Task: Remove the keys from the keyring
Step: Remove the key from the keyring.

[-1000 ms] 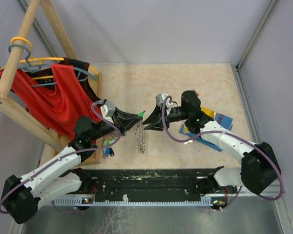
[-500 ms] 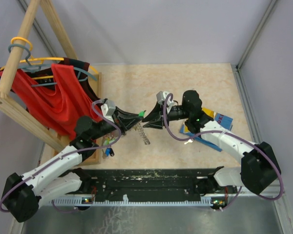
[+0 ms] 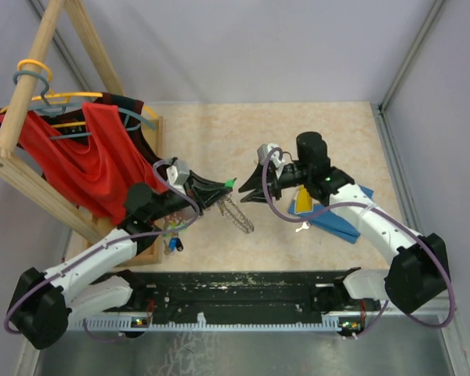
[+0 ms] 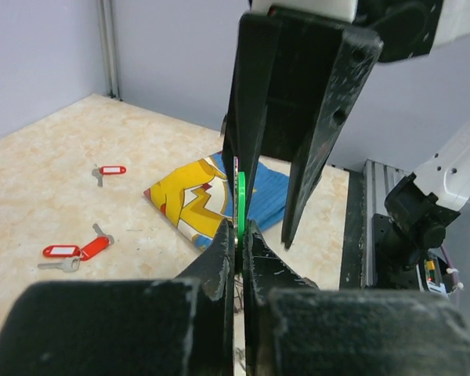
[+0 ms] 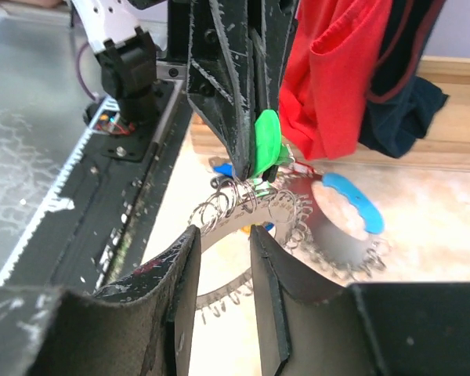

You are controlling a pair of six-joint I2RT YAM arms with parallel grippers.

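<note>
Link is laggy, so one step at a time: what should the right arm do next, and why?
Probably ease the right gripper toward the keyring until its open fingers straddle the rim. The left gripper is shut on the green tag, the ring hangs below it, and nothing sits between the right fingers yet.

No writing can be read anywhere. The flat blue and yellow printed packet (image 4: 207,196) on the beige marbled surface (image 4: 47,157) carries a cartoon-style picture, but no letters on it are legible. The red plastic key tags (image 4: 96,245) have white inserts (image 4: 61,251) that are blank or too small to tell. The green plastic key tag (image 5: 265,141) shows a plain face.
</note>
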